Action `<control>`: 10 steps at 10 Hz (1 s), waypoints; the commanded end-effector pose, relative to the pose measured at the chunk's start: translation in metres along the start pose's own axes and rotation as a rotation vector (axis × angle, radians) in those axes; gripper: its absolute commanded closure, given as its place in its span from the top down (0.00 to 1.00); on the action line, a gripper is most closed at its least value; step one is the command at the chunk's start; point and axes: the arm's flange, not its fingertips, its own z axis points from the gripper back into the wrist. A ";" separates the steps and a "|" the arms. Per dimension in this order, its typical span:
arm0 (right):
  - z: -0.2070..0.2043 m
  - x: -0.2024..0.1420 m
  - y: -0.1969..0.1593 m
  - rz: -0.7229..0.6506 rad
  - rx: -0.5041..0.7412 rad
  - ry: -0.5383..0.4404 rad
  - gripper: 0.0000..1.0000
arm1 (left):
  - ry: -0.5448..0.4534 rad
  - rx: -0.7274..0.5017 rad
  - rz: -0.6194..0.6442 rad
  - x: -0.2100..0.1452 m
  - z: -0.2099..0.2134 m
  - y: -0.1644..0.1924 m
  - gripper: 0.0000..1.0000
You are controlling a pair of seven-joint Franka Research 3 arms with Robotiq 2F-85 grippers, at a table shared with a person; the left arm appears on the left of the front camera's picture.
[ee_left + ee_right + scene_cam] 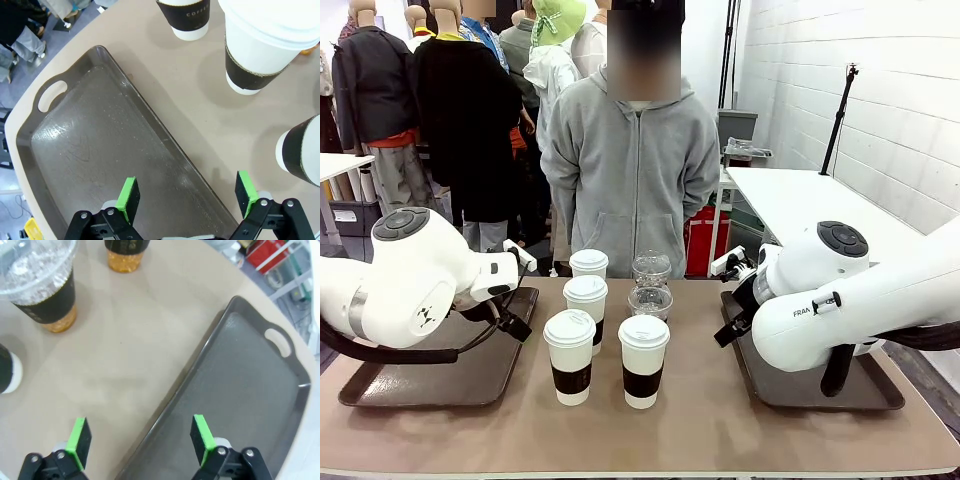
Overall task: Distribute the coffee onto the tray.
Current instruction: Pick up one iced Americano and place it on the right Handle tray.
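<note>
Tan table [720, 440], coffee cups [644, 360] centred; wrist views: left pincer [187, 190], right pincer [139, 432] both released.

4 paper cups [570, 356] [644, 360] [586, 310] [588, 264], 2 clear [650, 300] [651, 268], 2 trays [440, 378] [800, 388]

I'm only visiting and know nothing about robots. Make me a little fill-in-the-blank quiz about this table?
The white paper cups on the table number ____.
The clear dome-lidded cups number ____.
No cup stands on the left tray or right tray: both are ____.
The left gripper and right gripper hold nothing, their jaws ____.
Missing words: four; two; empty; open.
</note>
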 end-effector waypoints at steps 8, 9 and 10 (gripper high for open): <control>0.111 0.037 -0.012 0.064 0.096 -0.043 1.00 | -0.016 0.085 -0.068 0.056 0.085 0.011 1.00; 0.112 0.039 -0.013 0.062 0.090 -0.046 1.00 | -0.019 0.090 -0.065 0.056 0.088 0.013 1.00; 0.113 0.036 -0.017 0.060 0.103 -0.057 1.00 | -0.032 0.081 -0.054 0.053 0.090 0.017 1.00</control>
